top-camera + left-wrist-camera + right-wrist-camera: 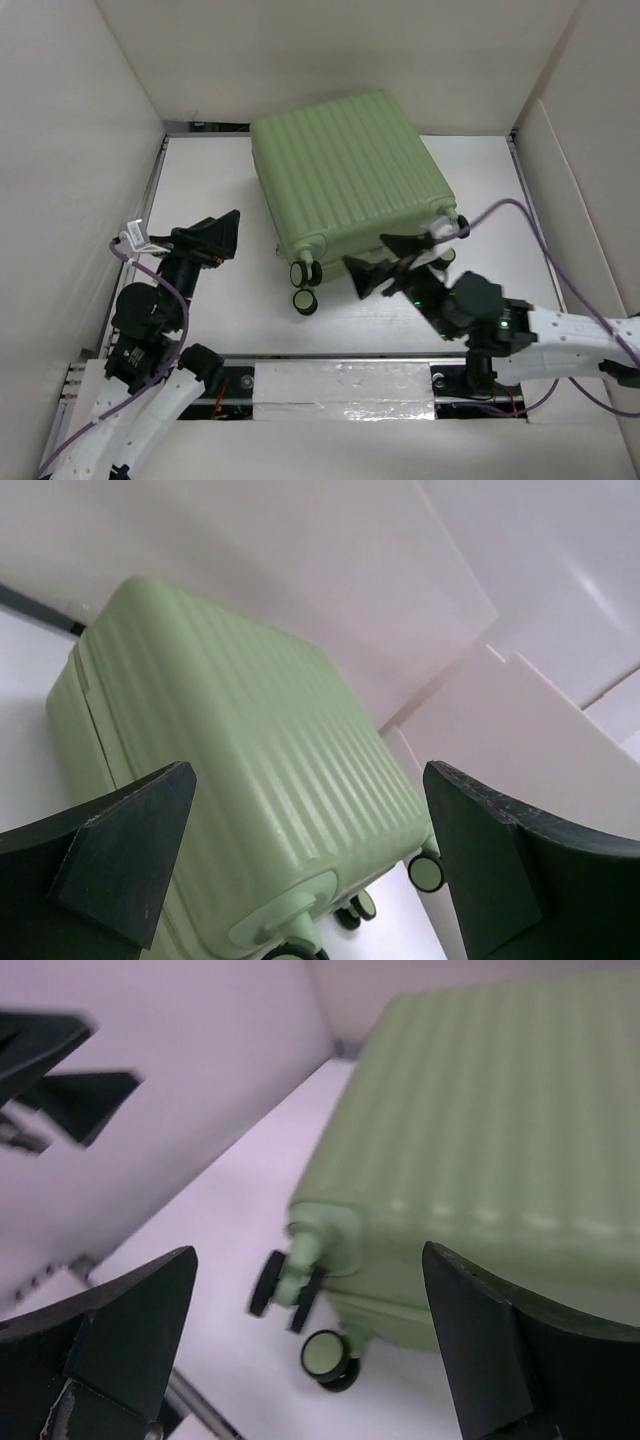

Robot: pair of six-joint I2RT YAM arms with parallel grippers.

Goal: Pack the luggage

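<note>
Top external view: the large pale green hard-shell suitcase (350, 165) lies flat and closed on the white tabletop (205, 185), at the far centre, close to the back wall. Its long axis runs near to far, skewed slightly so the near end sits further right. The wheel end points near, toward the arms.

The upper shell is moulded in parallel raised ribs running along that axis. It has rounded corners and a smooth, matte plastic finish. Small black casters with green hubs (303, 285) project from the near corners.

The left gripper (225, 240) hangs left of the suitcase, jaws spread wide, holding nothing. The right gripper (368, 252) is just beside the near edge of the case, also spread wide and empty. Both have dark, wedge-shaped fingers.
</note>
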